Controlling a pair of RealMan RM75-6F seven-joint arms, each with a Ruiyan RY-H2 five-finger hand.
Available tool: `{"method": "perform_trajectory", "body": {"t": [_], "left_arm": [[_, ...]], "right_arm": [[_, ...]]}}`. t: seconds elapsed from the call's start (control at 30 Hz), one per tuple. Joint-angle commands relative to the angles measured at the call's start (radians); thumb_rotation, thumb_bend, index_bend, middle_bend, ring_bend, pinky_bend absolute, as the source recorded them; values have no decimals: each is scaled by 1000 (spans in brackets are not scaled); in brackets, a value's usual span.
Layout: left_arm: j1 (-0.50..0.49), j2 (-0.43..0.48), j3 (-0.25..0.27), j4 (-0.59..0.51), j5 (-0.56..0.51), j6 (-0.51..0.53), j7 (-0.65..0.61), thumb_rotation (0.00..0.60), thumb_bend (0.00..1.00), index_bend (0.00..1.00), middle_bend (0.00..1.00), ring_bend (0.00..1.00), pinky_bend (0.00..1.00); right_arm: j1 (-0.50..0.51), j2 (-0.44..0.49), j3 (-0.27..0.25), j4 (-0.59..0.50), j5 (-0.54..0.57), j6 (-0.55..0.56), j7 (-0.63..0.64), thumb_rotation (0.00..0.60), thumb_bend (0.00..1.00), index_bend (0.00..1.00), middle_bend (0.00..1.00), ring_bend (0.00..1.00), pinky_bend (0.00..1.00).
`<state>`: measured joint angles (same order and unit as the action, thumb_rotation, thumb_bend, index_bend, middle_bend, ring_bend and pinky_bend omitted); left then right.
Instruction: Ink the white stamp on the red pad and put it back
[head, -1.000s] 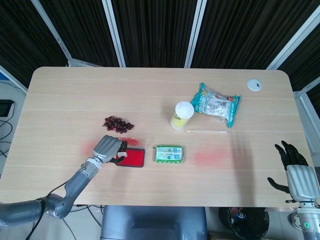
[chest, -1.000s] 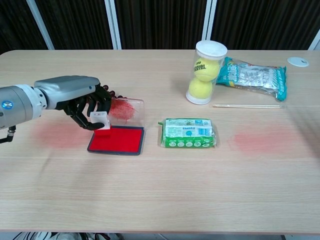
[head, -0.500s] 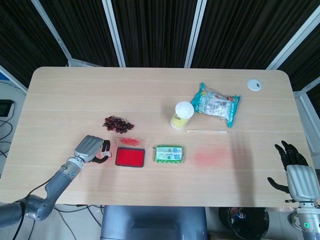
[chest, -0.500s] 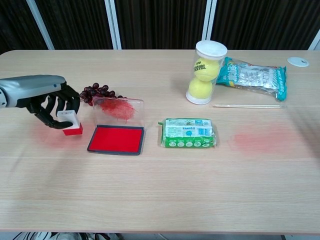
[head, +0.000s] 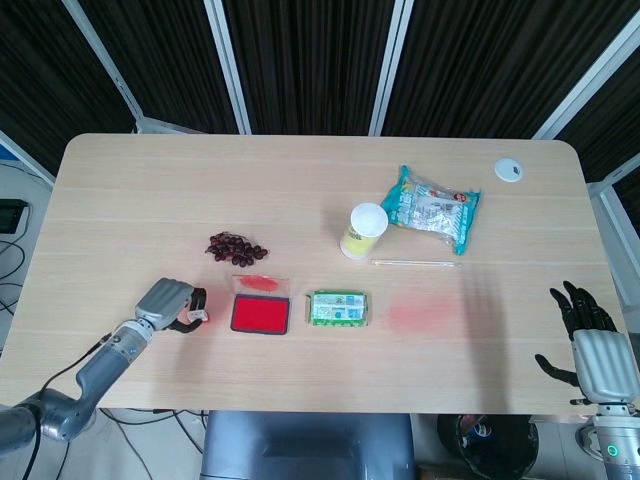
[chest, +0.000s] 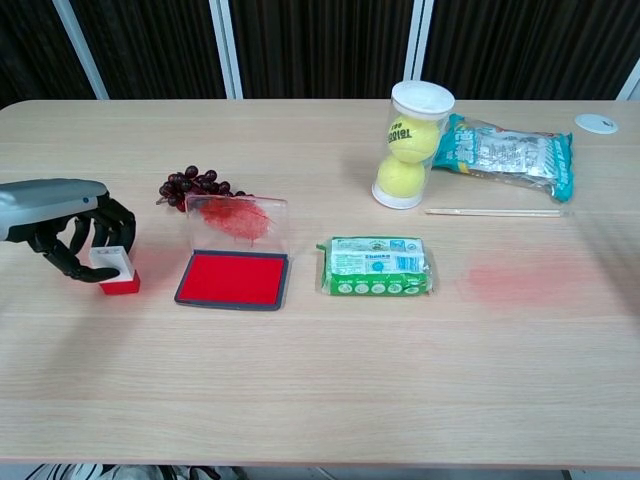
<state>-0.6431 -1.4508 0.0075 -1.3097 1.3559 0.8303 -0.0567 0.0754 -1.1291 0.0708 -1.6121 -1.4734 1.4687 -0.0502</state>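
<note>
The white stamp (chest: 111, 266) with its red inked base stands left of the red pad (chest: 233, 278), its base at or just above the table top. My left hand (chest: 62, 222) curls its fingers around the stamp's white body and holds it. In the head view the left hand (head: 165, 302) covers most of the stamp (head: 199, 318), which shows only as a small red spot. The red pad (head: 260, 314) lies open, its clear lid (chest: 237, 219) standing up behind it. My right hand (head: 592, 348) hangs off the table's front right corner, fingers spread, holding nothing.
A bunch of dark grapes (chest: 192, 184) lies behind the pad. A green packet (chest: 378, 266) sits right of the pad. Further back right are a tennis ball tube (chest: 410, 145), a snack bag (chest: 505, 150), a thin stick (chest: 492, 212) and a white disc (chest: 596, 123).
My left hand carried the stamp off the red pad, leftward, and lowered it to the table left of the pad. The right hand has not moved.
</note>
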Motion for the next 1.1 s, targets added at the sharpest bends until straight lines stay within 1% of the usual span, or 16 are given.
{"method": "perform_trajectory", "body": {"t": [0.03,0.3,0.6,0.97,1.1], "left_arm": [[4,-8,3,13,10,2,-14,600,457,661,625,465,536],[7,-11,1,29,31,13,-41,600,457,649,611,460,529],[9,-19,0,37,33,11,-41,600,450,619,575,443,512],[11,-20,-3,40,24,5,-22,600,417,570,503,394,476],[12,-19,-5,37,18,4,-13,600,405,552,458,367,457]], "right_arm": [[0,0,0,0,0,0,0,600,248,117,0,0,191],[0,-1,0,0,1,0,-1,600,249,117,0,0,191],[0,-1,0,1,0,1,-1,600,249,117,0,0,191],[0,-1,1,1,0,0,-2,600,250,117,0,0,191],[0,0,0,0,0,0,-2,600,255,117,0,0,191]]}}
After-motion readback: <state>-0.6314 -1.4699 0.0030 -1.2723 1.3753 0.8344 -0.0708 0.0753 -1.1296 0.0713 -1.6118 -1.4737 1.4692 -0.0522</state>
